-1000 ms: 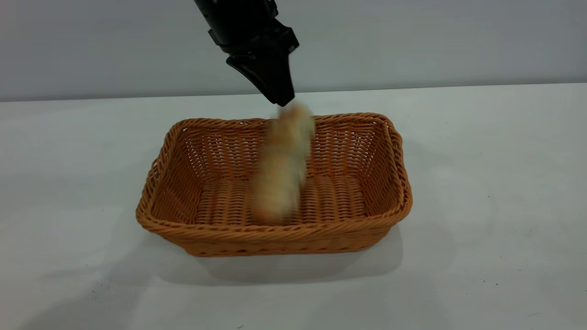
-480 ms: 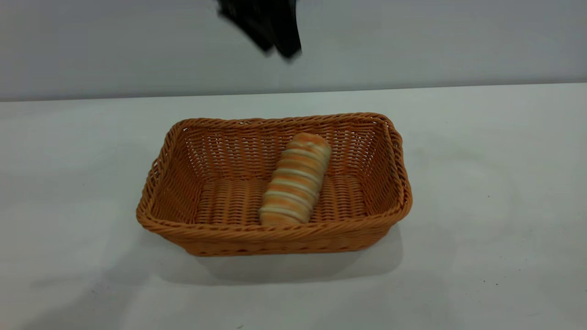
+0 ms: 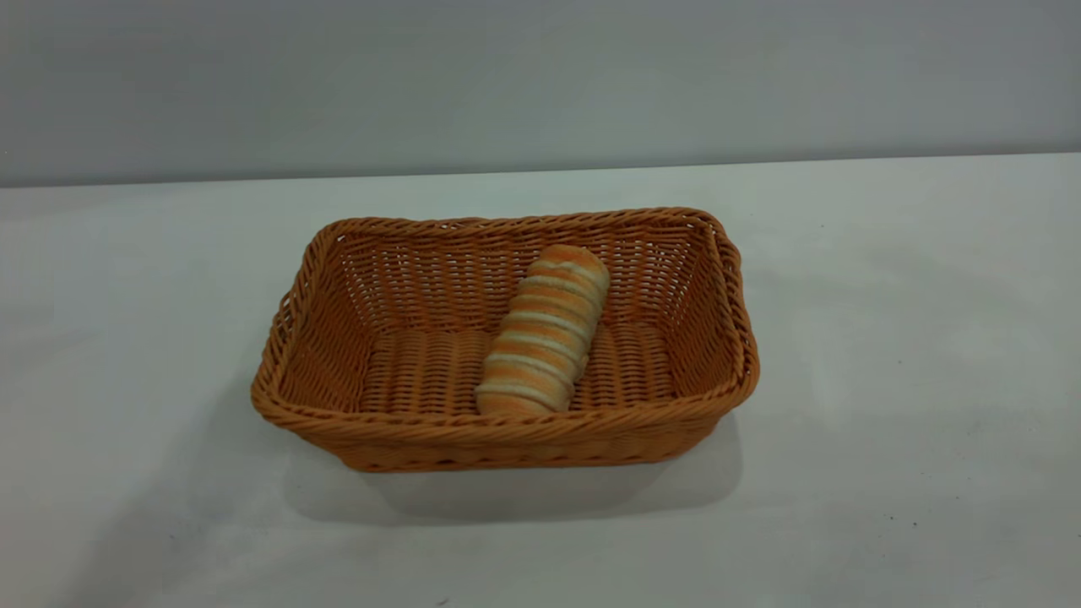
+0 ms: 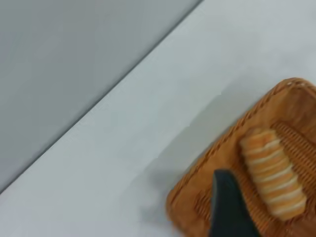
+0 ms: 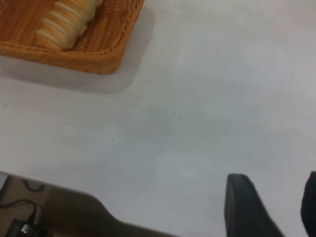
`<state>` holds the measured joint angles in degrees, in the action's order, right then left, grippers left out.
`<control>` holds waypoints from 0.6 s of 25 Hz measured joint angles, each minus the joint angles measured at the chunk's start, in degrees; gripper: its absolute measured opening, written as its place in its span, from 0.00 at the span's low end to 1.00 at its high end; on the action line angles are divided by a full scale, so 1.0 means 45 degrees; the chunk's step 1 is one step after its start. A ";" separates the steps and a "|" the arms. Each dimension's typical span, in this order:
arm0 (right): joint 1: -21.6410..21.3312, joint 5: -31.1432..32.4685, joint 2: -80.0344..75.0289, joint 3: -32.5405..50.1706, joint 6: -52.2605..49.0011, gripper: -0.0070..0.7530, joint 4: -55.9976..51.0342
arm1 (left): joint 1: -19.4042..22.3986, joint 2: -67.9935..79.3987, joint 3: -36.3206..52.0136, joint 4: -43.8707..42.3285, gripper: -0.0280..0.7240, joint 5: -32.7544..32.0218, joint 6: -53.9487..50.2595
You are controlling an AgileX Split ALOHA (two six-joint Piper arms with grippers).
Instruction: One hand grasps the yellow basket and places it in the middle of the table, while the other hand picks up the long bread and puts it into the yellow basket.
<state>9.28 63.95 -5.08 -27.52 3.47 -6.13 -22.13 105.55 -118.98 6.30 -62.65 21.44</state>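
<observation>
Left wrist view: long bread [image 4: 274, 172] in yellow basket [image 4: 207, 165], beside left end effector [image 4: 229, 207]

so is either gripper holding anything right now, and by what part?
Nothing is held. The long bread lies loose in the yellow basket. The right gripper is open over bare table, away from the basket. One left finger shows above the basket, gripping nothing.

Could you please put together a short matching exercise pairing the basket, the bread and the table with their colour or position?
Things:
1. yellow basket
2. long bread
3. table

Descriptions:
A. striped golden-orange and cream, lying on a ribbed woven bottom
B. pale, bearing everything else
C. orange-tan wicker, standing on the pale surface

Pairs: 1-C, 2-A, 3-B
</observation>
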 joint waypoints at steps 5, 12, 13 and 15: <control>0.0000 0.0013 0.0000 0.0000 -0.0011 0.31 0.0000 | 0.0000 -0.1940 -0.0041 -0.1758 0.69 -0.0893 -0.1243; 0.0253 0.0013 0.0000 0.0000 -0.0034 0.31 0.0000 | 0.0000 -0.5696 0.0747 -0.2569 0.69 -0.0893 -0.2485; 0.0305 0.0013 0.0000 0.0000 -0.0046 0.31 0.0000 | 0.0000 -0.6348 0.1079 -0.2584 0.69 -0.0893 -0.2611; 0.0361 0.0013 0.0000 0.0000 -0.0060 0.31 0.0000 | 0.0000 -0.7568 0.1826 -0.2691 0.68 -0.0893 -0.2803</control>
<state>10.90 64.00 -5.08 -27.52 3.20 -6.13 -22.13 71.49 -110.76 -5.81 -66.66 8.83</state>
